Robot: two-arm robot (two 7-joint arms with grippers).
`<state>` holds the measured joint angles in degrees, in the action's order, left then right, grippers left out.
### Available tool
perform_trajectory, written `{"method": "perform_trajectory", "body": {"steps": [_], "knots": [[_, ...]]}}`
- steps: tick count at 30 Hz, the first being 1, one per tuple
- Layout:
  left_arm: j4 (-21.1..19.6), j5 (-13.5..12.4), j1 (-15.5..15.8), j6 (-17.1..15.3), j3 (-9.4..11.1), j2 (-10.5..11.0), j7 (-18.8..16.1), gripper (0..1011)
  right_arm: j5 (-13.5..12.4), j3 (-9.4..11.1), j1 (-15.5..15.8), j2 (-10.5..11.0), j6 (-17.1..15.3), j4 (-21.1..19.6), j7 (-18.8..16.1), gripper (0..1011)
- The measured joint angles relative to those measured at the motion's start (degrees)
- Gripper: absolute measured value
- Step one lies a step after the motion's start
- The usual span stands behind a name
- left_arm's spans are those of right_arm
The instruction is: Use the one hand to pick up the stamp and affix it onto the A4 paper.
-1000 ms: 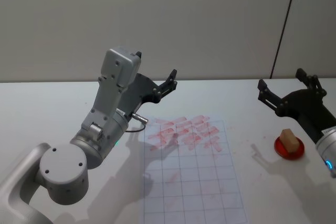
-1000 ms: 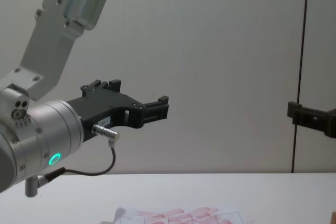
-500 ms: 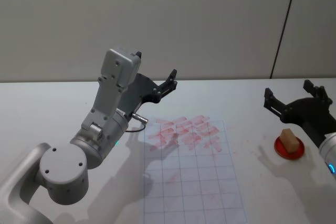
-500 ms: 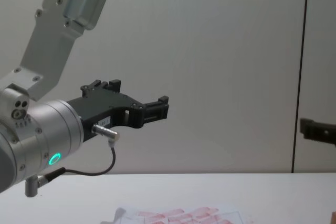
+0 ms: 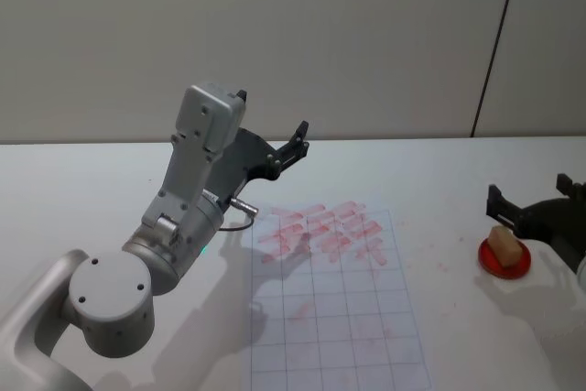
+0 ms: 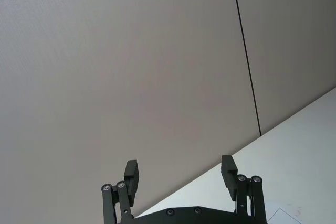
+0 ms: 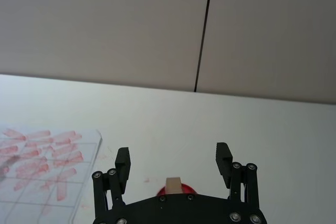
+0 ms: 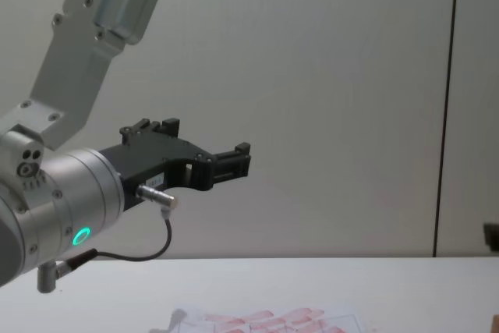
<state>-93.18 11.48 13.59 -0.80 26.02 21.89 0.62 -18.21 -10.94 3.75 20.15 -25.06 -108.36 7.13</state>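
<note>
Since the earlier frames the right arm has drawn back and sunk toward the robot's right side, so the right claw [image 5: 529, 191] now hangs low over the far right of the white desk [image 5: 82, 180]. The left arm has not stirred. It is parked raised at the left of the desk, and the left claw [image 6: 179, 164] stands wide, holding nothing, pointed at the wall. The A4 paper [image 5: 339, 318] lies flat at mid-desk, its far rows crowded with red-pink marks and its nearer grid squares mostly bare. The right claw is spread wide and empty, with its jaws set well apart just beyond the red ink pad [image 5: 504, 269]. The stamp [image 5: 502, 243] stands on that pad, well apart from the paper. In the right wrist view the stamp [image 7: 173, 184] sits level with the middle of the gap but close under the claw's body, behind the fingertips. The step in hand looks like the approach for the pick. To do it well, the claw probably needs to bring its fingertips back over the block and down until the jaws straddle its two flat sides. It should close evenly only once both sides are bracketed. Keeping the claw centred matters, since an off-centre jaw could tip the small block or drag the pad. A straight lift afterwards should keep the inked face level for the bare squares.
</note>
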Motion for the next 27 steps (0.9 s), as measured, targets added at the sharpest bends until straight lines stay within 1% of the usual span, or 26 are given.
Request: {"method": "perform_trajectory", "body": {"steps": [5,9,22,27], "knots": [[0.0,0.0,0.0,0.0,0.0,0.0,0.0,1002,0.2,0.2,-0.4,0.1,-2.3,0.9,-0.1,1001],[0.0,0.0,0.0,0.0,0.0,0.0,0.0,1001,0.7,0.3,-1.1,-0.1,-3.8,2.3,-0.9,1001],[0.0,0.0,0.0,0.0,0.0,0.0,0.0,1001,2.5,-0.1,-3.6,-1.3,-5.9,7.1,-3.6,1001],[0.0,0.0,0.0,0.0,0.0,0.0,0.0,1001,2.7,-0.2,-4.3,-1.7,-6.4,8.6,-4.1,1001]]}}
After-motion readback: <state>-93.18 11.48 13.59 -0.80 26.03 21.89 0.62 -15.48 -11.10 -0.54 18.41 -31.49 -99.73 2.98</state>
